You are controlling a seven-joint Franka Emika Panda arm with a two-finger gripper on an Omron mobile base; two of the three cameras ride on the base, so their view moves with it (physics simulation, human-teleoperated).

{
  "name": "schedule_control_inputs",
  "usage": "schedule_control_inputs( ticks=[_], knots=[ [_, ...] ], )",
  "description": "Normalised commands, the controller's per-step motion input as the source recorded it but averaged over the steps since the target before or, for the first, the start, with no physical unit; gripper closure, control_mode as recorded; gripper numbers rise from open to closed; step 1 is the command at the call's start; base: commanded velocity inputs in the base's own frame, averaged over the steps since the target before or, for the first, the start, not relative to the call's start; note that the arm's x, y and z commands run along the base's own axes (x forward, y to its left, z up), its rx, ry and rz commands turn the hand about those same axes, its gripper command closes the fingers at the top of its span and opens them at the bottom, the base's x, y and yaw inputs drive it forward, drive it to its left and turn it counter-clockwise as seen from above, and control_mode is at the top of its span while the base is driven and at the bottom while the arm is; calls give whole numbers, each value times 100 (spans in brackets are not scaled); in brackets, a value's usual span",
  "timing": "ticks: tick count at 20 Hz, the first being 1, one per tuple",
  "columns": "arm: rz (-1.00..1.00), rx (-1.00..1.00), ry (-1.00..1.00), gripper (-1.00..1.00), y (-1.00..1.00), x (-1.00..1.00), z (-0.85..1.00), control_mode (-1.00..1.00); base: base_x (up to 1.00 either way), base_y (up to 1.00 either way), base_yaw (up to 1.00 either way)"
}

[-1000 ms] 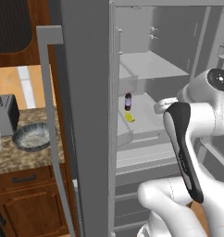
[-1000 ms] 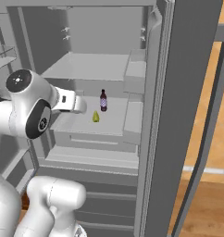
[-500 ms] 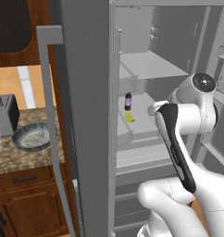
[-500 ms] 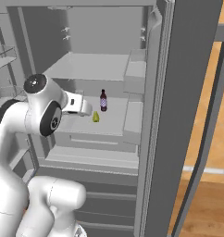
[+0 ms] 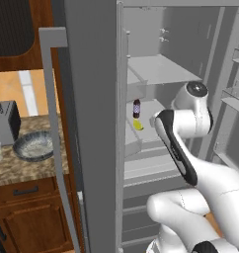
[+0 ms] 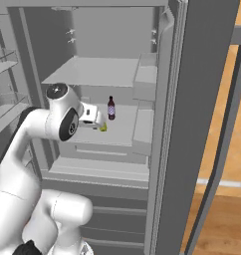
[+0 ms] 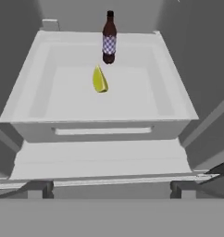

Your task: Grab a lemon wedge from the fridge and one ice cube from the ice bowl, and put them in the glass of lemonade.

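Hand (image 7: 109, 187): jaws spread wide, holding nothing, at the front lip of a white fridge tray (image 7: 28, 95).
Lemon wedge (image 7: 99, 79): yellow-green, lying on the tray floor, well ahead of the hand.
Dark bottle (image 7: 109, 38): upright, just behind the wedge.
Fridge (image 5: 92, 74): doors open.
Ice bowl (image 5: 36, 146): on the countertop (image 5: 22, 168), beside the toaster (image 5: 5, 121).

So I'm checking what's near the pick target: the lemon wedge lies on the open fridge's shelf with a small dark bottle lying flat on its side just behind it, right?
Not quite: the bottle stands upright, not on its side. The hand view shows it capped end up, just behind the lemon wedge on the fridge shelf. The rest holds.
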Motion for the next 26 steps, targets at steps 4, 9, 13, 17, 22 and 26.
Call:
schedule_control_inputs(
  ticks=[4,9,13,17,22,26],
  knots=[
    [7,1,0,-100,4,75,-43,-100,0,0,0],
    [13,0,1,-100,4,70,-25,-100,0,0,0],
    [12,0,6,-100,0,56,-11,-100,0,0,0],
    [7,0,6,-100,0,45,-7,-100,0,0,0],
    [2,0,2,-100,1,40,-27,-100,0,0,0],
    [1,0,0,-100,1,30,-51,-100,0,0,0]
  ],
)
